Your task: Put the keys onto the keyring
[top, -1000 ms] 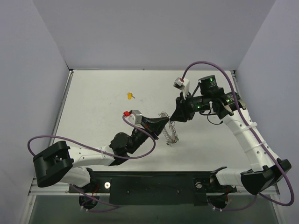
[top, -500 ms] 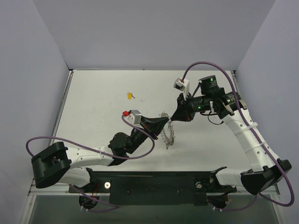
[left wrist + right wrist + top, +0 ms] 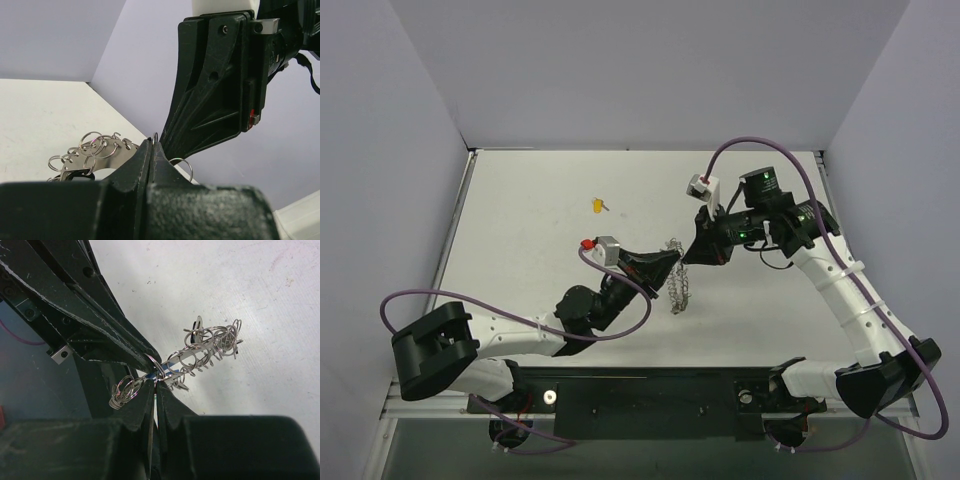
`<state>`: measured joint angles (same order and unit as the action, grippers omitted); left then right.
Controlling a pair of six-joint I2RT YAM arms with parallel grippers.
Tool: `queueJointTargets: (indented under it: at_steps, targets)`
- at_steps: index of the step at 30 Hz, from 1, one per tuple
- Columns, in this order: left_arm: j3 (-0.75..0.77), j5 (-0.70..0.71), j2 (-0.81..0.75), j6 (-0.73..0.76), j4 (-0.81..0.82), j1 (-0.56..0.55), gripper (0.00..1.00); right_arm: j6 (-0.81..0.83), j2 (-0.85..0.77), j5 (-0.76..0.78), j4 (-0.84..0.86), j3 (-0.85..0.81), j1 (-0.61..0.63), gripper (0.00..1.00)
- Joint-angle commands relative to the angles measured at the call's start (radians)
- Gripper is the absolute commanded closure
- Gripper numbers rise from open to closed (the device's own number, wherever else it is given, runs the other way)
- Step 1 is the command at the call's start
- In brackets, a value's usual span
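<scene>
Left pincer [image 3: 151, 146] and right pincer [image 3: 155, 385] both clamped on keyring [image 3: 200, 347], tip to tip; its long axis trails toward the bases.

Plain lilac walls [image 3: 650, 70] close me in on three sides; my white, faintly scuffed bench [image 3: 520, 260] lies under soft, even light.

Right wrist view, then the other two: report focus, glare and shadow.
Right wrist view: the keyring is sharp, glinting on its small rings; the right gripper near the lens is soft and dark. Left wrist view: the left gripper fills the bottom as a blurred black mass. Top external view: flat, even light, only faint shadows on the table.
</scene>
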<state>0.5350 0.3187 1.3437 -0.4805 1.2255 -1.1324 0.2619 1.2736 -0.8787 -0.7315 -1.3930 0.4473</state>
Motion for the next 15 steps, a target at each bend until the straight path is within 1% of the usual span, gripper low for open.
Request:
queueJointTargets:
  at_steps: [1,3,7,8,9,12,15]
  targets:
    - [0.037,0.007,0.009,-0.027,0.267,0.003,1.0,-0.006,-0.022,-0.049,0.018,0.029,0.013,1.0]
    - [0.034,-0.004,0.014,-0.032,0.261,0.006,1.0,0.002,-0.028,-0.054,0.015,0.025,0.013,0.98]
    - [0.022,-0.035,0.011,-0.038,0.243,0.017,1.0,0.023,-0.033,-0.066,-0.012,0.011,0.008,0.89]
    - [0.02,-0.047,0.006,-0.038,0.232,0.022,1.0,0.026,-0.036,-0.069,-0.017,0.008,0.001,0.85]
    - [0.013,-0.053,0.006,-0.038,0.226,0.025,1.0,0.037,-0.037,-0.075,-0.032,0.0,-0.004,0.84]
    - [-0.003,-0.088,-0.009,-0.04,0.212,0.04,1.0,0.065,-0.045,-0.123,-0.061,-0.018,-0.045,0.76]
    - [-0.017,-0.141,-0.023,-0.037,0.19,0.063,1.0,0.1,-0.048,-0.169,-0.115,-0.05,-0.097,0.71]
